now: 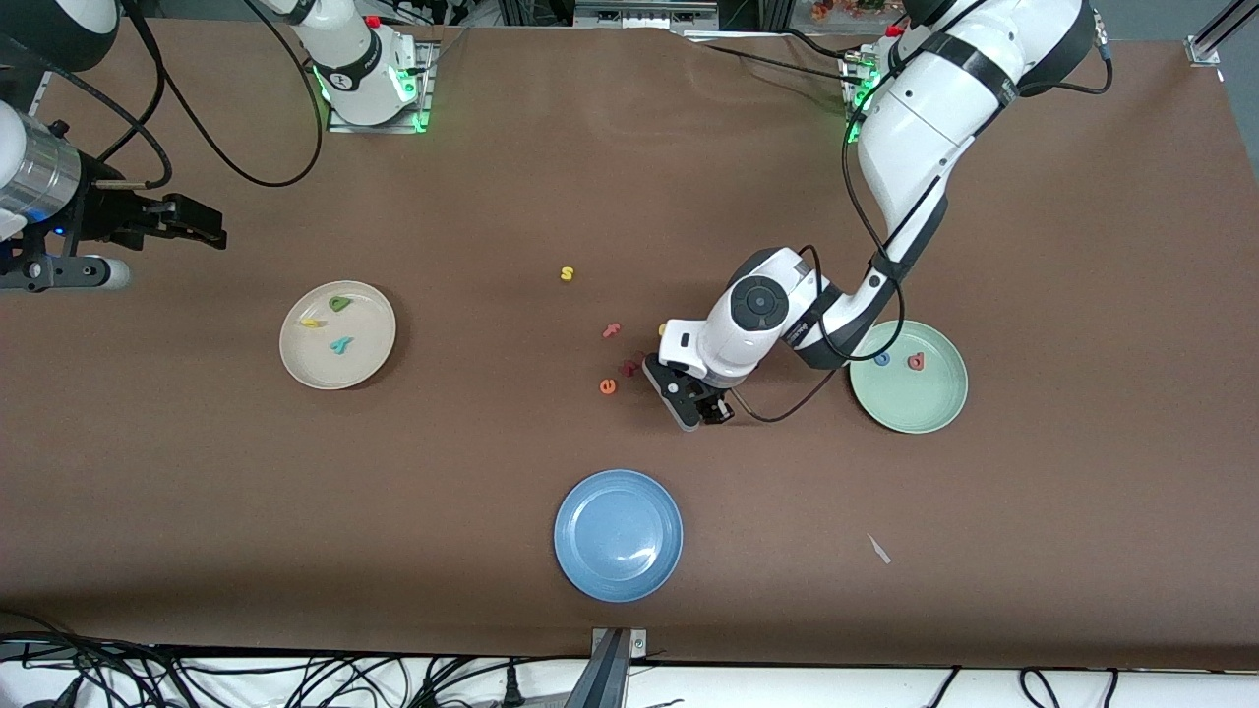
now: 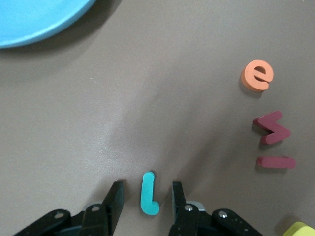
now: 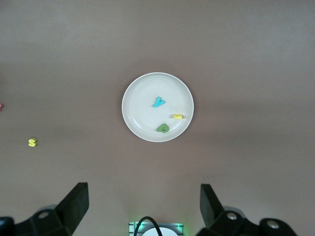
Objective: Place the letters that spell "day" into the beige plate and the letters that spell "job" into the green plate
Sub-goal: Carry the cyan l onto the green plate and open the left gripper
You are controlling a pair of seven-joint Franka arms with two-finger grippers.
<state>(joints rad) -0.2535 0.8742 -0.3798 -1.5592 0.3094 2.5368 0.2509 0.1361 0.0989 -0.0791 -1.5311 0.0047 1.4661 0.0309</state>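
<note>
Brown tabletop: left gripper [image 2: 147, 201] is down w/ jaws apart, straddling the teal "j" [image 2: 148, 193] near the orange "e" [image 1: 608, 386]. Right gripper [image 3: 142, 204] waits wide open, high over its end of the table. "d" [image 1: 340, 304], "a" [image 1: 312, 323], "y" [image 1: 340, 344] lie in beige plate [image 1: 305, 369]; "o" [image 1: 882, 359] & "b" [image 1: 916, 362] in green plate [image 1: 910, 413].

A matt brown tabletop covering [image 1: 492, 197] is showing slight wrinkles. The small teal foam hook-shaped "j" [image 2: 148, 193] is looking soft and matt, while the round blue plate [image 1: 618, 534] and pale green plate [image 1: 910, 393] are giving off a smooth, faint sheen.
</note>
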